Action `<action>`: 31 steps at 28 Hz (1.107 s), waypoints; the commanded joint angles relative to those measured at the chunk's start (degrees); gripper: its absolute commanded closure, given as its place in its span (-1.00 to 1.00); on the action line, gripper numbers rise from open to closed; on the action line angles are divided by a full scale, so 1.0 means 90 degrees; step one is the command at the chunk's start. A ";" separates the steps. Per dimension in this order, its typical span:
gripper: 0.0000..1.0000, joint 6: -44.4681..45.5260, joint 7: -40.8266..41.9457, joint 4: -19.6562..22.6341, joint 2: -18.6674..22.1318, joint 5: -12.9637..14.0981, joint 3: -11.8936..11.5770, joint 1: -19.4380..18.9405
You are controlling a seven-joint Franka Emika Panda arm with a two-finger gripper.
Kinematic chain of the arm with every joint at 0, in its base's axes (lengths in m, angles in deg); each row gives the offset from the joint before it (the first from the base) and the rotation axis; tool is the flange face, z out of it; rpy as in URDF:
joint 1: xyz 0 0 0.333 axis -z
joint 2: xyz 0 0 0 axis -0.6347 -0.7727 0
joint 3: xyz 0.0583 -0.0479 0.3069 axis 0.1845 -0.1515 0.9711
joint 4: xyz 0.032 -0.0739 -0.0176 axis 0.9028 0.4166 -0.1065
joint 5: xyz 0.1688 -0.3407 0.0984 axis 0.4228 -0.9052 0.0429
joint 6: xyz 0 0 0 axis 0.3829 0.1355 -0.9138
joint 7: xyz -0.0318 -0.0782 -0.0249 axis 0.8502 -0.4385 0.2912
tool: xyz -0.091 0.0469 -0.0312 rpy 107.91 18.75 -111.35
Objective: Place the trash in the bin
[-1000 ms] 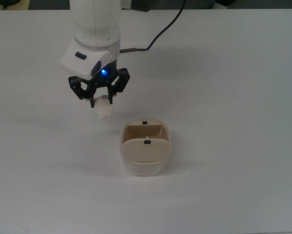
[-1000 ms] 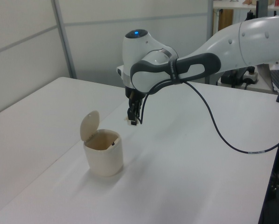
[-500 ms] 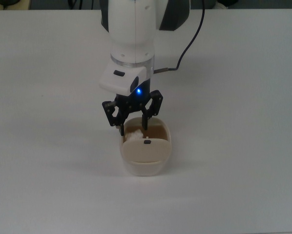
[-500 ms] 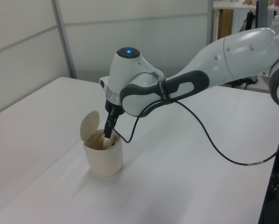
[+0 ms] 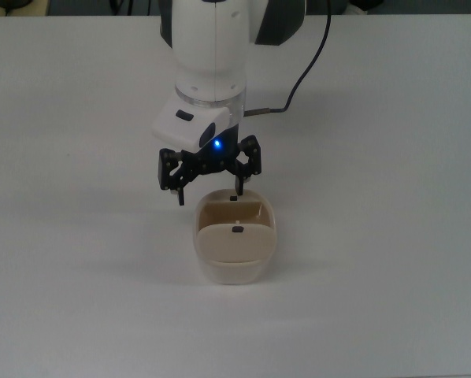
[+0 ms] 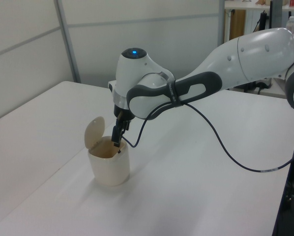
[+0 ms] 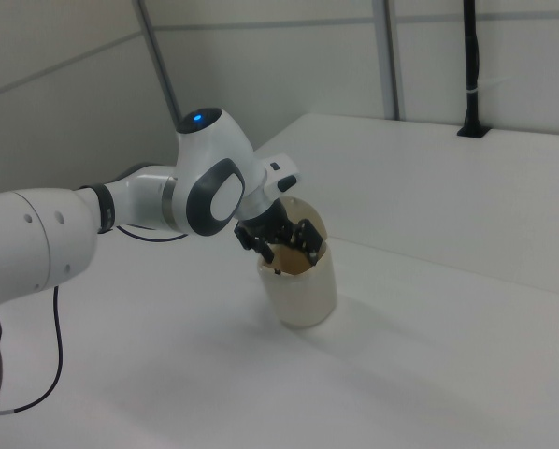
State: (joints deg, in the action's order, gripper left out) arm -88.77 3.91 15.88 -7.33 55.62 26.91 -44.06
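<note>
Nothing sits between my spread fingers as my gripper (image 5: 209, 191) hangs just above the far rim of the bin (image 5: 234, 268), so I judge the trash lies unseen inside, below me.

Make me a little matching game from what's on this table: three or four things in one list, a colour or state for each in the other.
Things:
1. bin
2. bin's lid
3. tool
4. cable

States:
A. black, hanging in a loop from the arm
B. swung up, standing upright
C. beige, open at the top
D. fingers spread, holding nothing, above the bin's rim

Pairs: 1-C, 2-B, 3-D, 4-A
</note>
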 commanded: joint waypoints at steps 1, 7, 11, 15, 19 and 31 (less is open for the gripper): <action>-1.00 0.1015 -0.0146 0.0036 0.0318 -0.0007 -0.0085 -0.0039; -1.00 0.2246 -0.0156 0.0026 0.0727 -0.0056 -0.0193 -0.0039; -1.00 0.2677 -0.0205 -0.0091 0.1050 -0.0076 -0.0251 0.0000; -1.00 0.3009 -0.0224 -0.0227 0.1158 -0.0076 -0.0329 0.0020; -1.00 0.3477 -0.0234 -0.0296 0.1158 -0.0075 -0.0320 0.0010; -1.00 0.3576 -0.0244 -0.0296 0.1138 -0.0085 -0.0329 0.0020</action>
State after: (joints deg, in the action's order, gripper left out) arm -58.27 2.81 14.03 3.05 55.61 24.14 -43.73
